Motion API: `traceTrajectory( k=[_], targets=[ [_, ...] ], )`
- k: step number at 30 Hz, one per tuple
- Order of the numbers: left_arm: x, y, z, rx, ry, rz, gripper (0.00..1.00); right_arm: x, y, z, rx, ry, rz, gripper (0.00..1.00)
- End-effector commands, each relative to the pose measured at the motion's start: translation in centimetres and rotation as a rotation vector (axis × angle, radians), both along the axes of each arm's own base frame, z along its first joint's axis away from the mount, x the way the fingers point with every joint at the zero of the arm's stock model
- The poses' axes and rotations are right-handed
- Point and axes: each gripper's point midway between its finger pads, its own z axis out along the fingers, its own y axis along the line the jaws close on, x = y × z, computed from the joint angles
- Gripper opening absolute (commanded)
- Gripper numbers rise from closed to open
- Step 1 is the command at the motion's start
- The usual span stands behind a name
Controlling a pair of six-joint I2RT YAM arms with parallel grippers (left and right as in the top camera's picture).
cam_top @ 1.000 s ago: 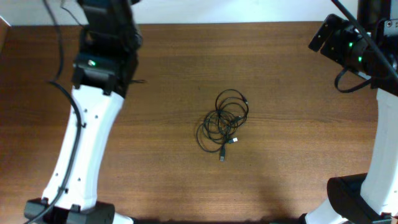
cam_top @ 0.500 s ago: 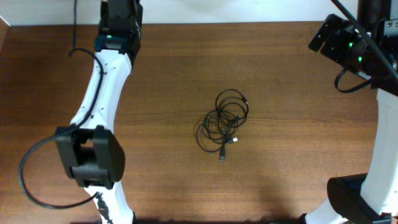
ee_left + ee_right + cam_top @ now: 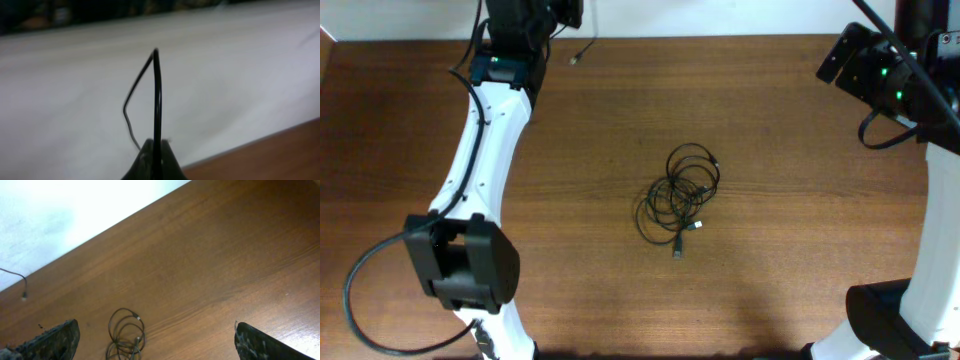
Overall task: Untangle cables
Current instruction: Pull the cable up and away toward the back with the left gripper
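Left jaws pinch one thin black cord (image 3: 158,100) that rises above them. Right jaws stand wide apart, tangled cables (image 3: 126,332) on the worktop (image 3: 210,255) ahead of them.

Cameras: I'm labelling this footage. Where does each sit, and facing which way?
Overhead: above the table, facing straight down at the coiled cables; both arms show.
Left wrist: on the left arm, facing past the table's far edge; left pincer shut on a loose cord.
Right wrist: on the right arm, angled down at the table; right pincer open.
Shared: overhead and right wrist both show the coiled cables and loose cord.
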Motion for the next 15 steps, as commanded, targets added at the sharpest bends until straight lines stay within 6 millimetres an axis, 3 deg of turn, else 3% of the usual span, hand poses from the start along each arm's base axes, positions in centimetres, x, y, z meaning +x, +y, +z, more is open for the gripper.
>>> traceTrajectory(
  k=[1, 2, 3, 6, 8, 12, 15],
  targets=[
    [-4.0, -4.3, 8.0, -0.329, -0.084, -0.291, 0.00, -0.2, -0.5, 0.1, -0.020, 0.002, -0.012, 0.98],
    [-4.4, -4.5, 9.6, -0.411, -0.108, -0.316, 0.00, -0.2, -0.5, 0.1, -0.020, 0.002, -0.012, 0.98],
    [-4.5, -4.5, 10.0, -0.426, -0.116, -0.319, 0.00, -0.2, -0.5, 0.1, -0.020, 0.002, -0.012, 0.98],
    [-3.7, -3.5, 9.3, -0.431, -0.096, -0.263, 0.00, -0.2, -0.5, 0.1, -0.020, 0.002, -0.012, 0.98],
    [-2.6, -2.2, 7.2, -0.365, -0.068, -0.203, 0.00, -0.2, -0.5, 0.1, -0.020, 0.002, -0.012, 0.98],
    [0.6, 2.3, 1.0, -0.222, 0.015, -0.059, 0.00, -0.2, -0.5, 0.1, -0.020, 0.002, -0.012, 0.98],
    [3.5, 9.0, -5.3, -0.116, 0.083, 0.083, 0.00, -0.2, -0.5, 0.1, -0.020, 0.002, -0.012, 0.98]
  ],
)
